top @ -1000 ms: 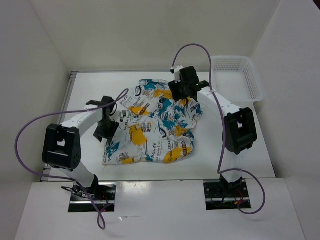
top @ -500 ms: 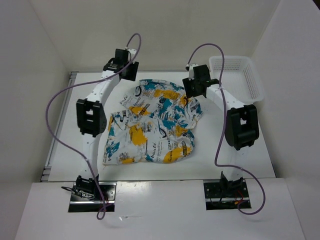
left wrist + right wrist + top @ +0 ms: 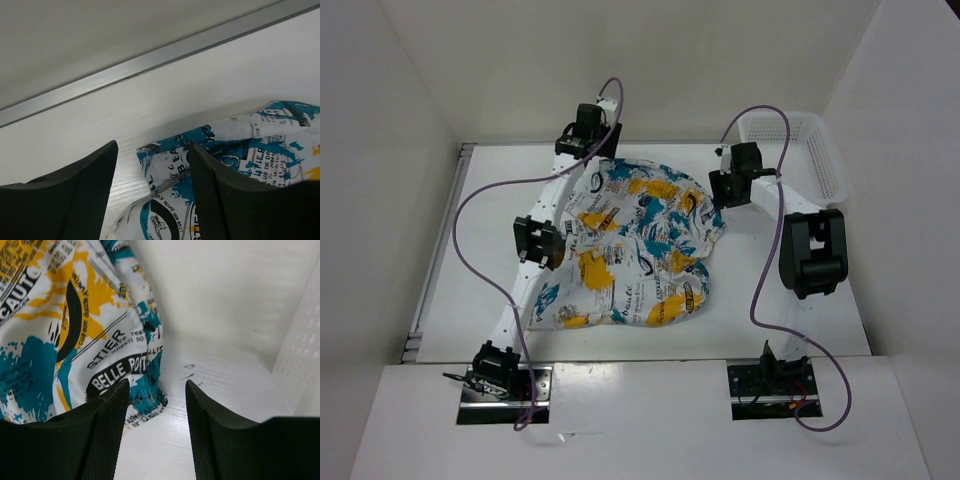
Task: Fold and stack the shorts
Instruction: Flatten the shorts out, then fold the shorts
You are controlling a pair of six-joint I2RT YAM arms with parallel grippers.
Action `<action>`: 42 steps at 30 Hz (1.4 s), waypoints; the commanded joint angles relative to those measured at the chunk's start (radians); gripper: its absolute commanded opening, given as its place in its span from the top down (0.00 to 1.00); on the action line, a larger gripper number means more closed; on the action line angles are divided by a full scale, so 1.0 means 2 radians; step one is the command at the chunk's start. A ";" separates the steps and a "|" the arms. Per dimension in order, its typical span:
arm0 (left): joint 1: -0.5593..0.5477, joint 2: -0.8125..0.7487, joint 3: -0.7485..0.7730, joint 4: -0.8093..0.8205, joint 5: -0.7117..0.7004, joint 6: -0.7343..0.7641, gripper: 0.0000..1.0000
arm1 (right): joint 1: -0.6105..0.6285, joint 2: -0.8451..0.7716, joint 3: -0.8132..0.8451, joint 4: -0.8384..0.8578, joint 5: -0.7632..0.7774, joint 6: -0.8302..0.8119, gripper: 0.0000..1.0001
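The shorts [image 3: 640, 250] are printed on white with teal-blue, yellow-orange and black patches, and black lettering is seen among them. The basket [image 3: 832, 170] is made of white plastic pierced all over with small holes, and the table [image 3: 470, 270] is finished in plain white. The arms [image 3: 810, 255] are coloured white with black joints, and the cables [image 3: 757, 300] purple.

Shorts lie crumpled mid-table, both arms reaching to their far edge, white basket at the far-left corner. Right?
No: the basket is at the far-right corner, as the top external view shows. The rest holds: the shorts lie crumpled mid-table, with the left arm and right arm reaching to their far edge.
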 commanded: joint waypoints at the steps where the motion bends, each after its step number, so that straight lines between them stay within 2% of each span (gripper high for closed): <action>1: 0.003 0.004 0.031 -0.034 0.031 0.002 0.34 | 0.006 -0.032 -0.011 0.009 -0.030 -0.008 0.46; 5: 0.003 0.004 0.024 -0.079 0.052 0.002 0.37 | 0.002 -0.020 -0.016 0.009 -0.030 -0.013 0.45; 10: 0.008 -0.006 -0.038 -0.089 0.052 0.002 0.37 | 0.002 0.003 -0.010 0.009 -0.034 -0.013 0.43; 20: 0.041 0.015 -0.002 -0.068 0.038 0.002 0.24 | 0.002 0.017 -0.001 0.009 -0.044 -0.013 0.43; 24: 0.041 0.026 0.031 -0.055 0.058 0.002 0.24 | 0.002 0.026 -0.001 0.009 -0.044 -0.013 0.43; 29: 0.036 0.026 0.031 -0.032 0.101 0.002 0.24 | 0.002 0.036 -0.001 0.009 -0.044 -0.013 0.43; 36: 0.022 0.036 0.011 -0.044 0.088 0.002 0.26 | -0.008 0.036 -0.001 0.013 -0.034 -0.022 0.41; 40: 0.022 0.047 0.011 -0.020 0.060 0.002 0.26 | -0.008 0.040 -0.001 0.009 -0.034 -0.022 0.41; 42: 0.022 0.052 0.011 -0.020 0.055 0.002 0.28 | -0.008 0.040 -0.001 0.009 -0.034 -0.022 0.41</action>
